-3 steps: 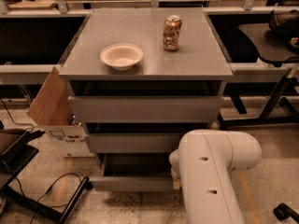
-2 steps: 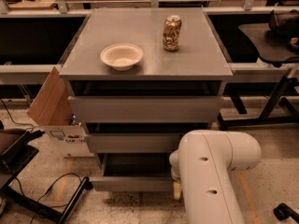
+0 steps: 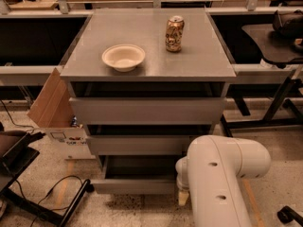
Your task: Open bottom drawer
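Observation:
The grey cabinet (image 3: 147, 63) has three drawers. The bottom drawer (image 3: 135, 186) is pulled out partway, and its dark shallow inside shows above its plain grey front. The two drawers above it, the middle drawer (image 3: 137, 144) and the top drawer (image 3: 147, 110), sit further back. My white arm (image 3: 222, 174) reaches down at the drawer's right front corner. The gripper (image 3: 183, 197) is mostly hidden under the arm; only a pale tip shows beside the drawer's right end.
A cream bowl (image 3: 123, 56) and a drink can (image 3: 174, 33) stand on the cabinet top. A cardboard box (image 3: 54, 112) leans at the cabinet's left. A black stand and cables (image 3: 42, 202) lie on the floor at the lower left. Table legs (image 3: 279, 103) stand to the right.

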{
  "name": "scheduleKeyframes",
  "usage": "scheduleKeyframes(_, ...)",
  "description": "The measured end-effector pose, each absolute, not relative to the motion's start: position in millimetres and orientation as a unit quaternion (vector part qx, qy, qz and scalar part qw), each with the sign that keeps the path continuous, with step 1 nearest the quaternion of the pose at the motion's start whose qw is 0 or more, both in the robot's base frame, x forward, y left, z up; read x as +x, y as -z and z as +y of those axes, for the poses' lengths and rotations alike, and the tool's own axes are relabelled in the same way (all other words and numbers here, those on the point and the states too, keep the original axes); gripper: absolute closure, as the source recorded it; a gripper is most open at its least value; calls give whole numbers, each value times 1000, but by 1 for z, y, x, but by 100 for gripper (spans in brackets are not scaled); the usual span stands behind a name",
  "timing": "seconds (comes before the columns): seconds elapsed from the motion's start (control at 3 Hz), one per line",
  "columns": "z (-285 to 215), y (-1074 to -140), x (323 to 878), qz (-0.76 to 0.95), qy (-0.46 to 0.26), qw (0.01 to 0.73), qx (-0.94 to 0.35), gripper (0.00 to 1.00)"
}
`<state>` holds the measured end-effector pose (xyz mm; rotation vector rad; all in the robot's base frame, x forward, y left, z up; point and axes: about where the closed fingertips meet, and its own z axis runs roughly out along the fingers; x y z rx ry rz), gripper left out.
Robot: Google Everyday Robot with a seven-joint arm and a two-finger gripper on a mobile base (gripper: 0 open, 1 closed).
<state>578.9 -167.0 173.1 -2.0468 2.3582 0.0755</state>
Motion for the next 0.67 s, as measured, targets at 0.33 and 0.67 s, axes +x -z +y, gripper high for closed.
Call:
scheduleKeyframes(0.33, -181, -163, 529, 771, -49, -25, -634, 49)
scheduleKeyframes(0.67, -182, -163, 526, 772, -51, -28, -633, 72)
